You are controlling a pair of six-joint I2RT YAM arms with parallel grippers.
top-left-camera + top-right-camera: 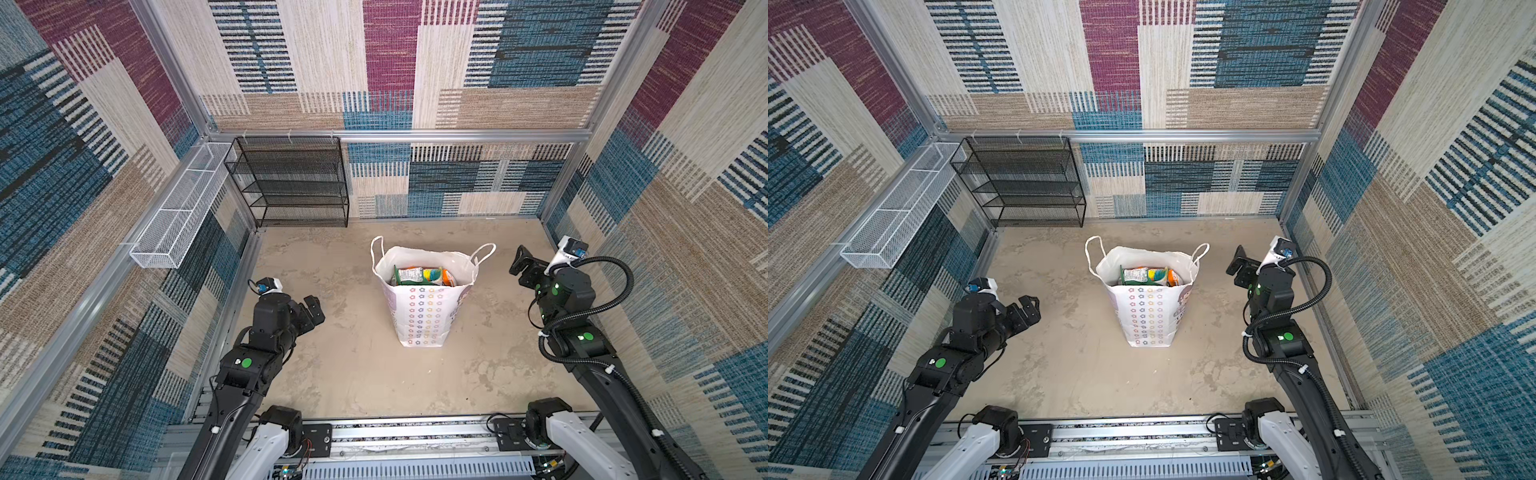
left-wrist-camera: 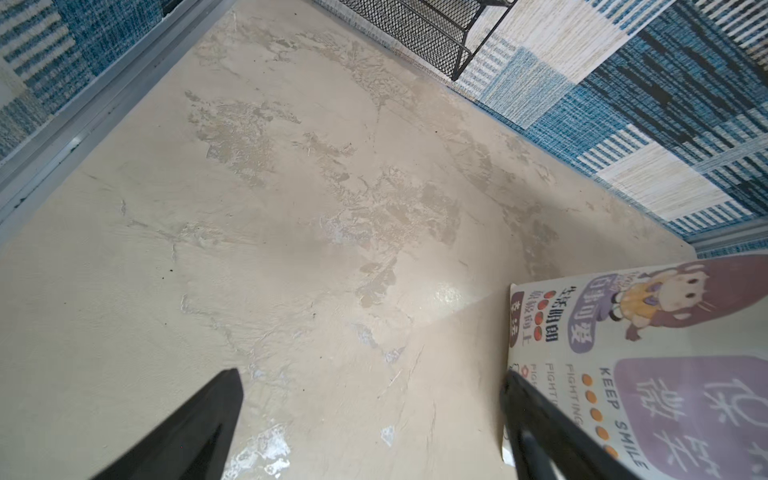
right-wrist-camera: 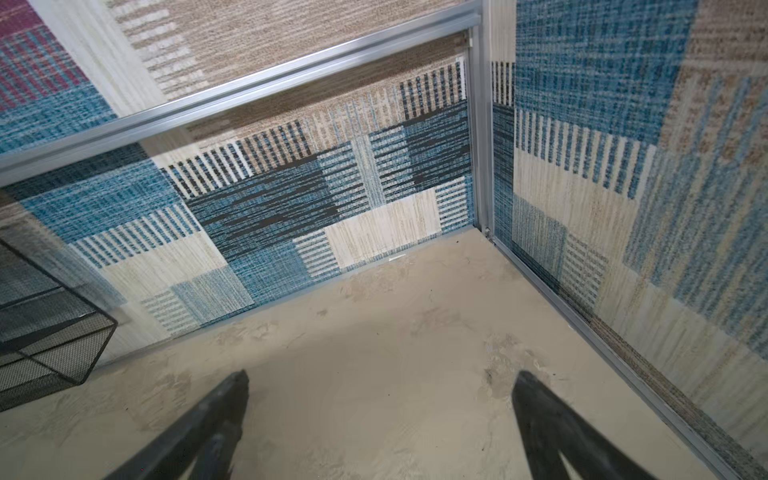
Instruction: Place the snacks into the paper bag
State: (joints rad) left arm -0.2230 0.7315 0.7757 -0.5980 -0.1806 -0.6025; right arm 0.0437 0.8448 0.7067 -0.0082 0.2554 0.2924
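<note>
left arm [image 1: 270, 320]: elbow bent, jaws spread wide, empty | right arm [image 1: 573, 295]: elbow bent, jaws spread wide, empty

Patchwork walls [image 1: 395, 62]; mottled beige floor [image 1: 353, 353]

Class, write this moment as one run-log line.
snacks: inside paper bag | paper bag: upright on table | left gripper: open, empty | right gripper: open, empty

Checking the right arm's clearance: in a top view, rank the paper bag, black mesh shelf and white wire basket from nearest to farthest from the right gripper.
1. paper bag, mid-table, just left of the right gripper.
2. black mesh shelf, against the back wall, left part.
3. white wire basket, on the left wall rail.
</note>
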